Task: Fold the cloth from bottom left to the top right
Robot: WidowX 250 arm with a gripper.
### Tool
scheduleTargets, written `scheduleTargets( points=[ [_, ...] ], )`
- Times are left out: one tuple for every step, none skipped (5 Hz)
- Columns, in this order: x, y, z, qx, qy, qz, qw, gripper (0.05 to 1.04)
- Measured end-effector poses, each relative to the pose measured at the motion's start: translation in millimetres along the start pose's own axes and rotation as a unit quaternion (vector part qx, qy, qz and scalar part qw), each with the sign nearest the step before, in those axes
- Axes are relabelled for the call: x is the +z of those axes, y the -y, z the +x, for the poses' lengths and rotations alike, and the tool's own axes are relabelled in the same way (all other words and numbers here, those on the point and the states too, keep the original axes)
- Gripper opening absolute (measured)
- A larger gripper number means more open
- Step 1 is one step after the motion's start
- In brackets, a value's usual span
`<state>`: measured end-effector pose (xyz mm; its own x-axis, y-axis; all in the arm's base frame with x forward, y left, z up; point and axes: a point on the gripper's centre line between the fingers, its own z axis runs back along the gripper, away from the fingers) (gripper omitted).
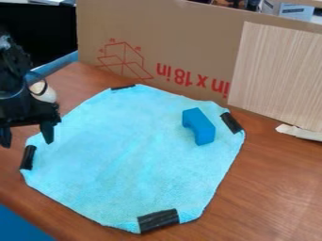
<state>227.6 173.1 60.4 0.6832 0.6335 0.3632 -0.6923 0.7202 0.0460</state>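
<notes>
From here the cloth (119, 164) lies mid-frame on the table (270, 193), a block (200, 128) on its upper right part, tape (158, 220) at its corners, cardboard (189, 42) behind it, and a board (277, 75) before that at upper right.

And there's the cloth (119, 164), light blue, lying unfolded, spread nearly flat across the brown wooden surface (270, 188)! Black strips (158, 220) mark its blunted corners: one left, one right, one far, one near, with faint creases through the middle.
</notes>
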Motion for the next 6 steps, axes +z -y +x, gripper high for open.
scheduleTargets(
  points=[
    [-10, -7, -10, -0.001, 0.004, 0.022, 0.9997, 1.0],
    [-16, -8, -13, -0.001, 0.012, 0.032, 0.9994, 1.0],
    [-21, -8, -17, 0.005, 0.009, 0.037, 0.9993, 0.948],
    [-24, -7, -18, 0.013, 0.004, 0.037, 0.9992, 0.667],
    [-24, -6, -20, 0.021, -0.001, 0.034, 0.9992, 0.366],
    [-22, -3, -20, 0.025, -0.008, 0.03, 0.9992, 0.161]
  ],
)
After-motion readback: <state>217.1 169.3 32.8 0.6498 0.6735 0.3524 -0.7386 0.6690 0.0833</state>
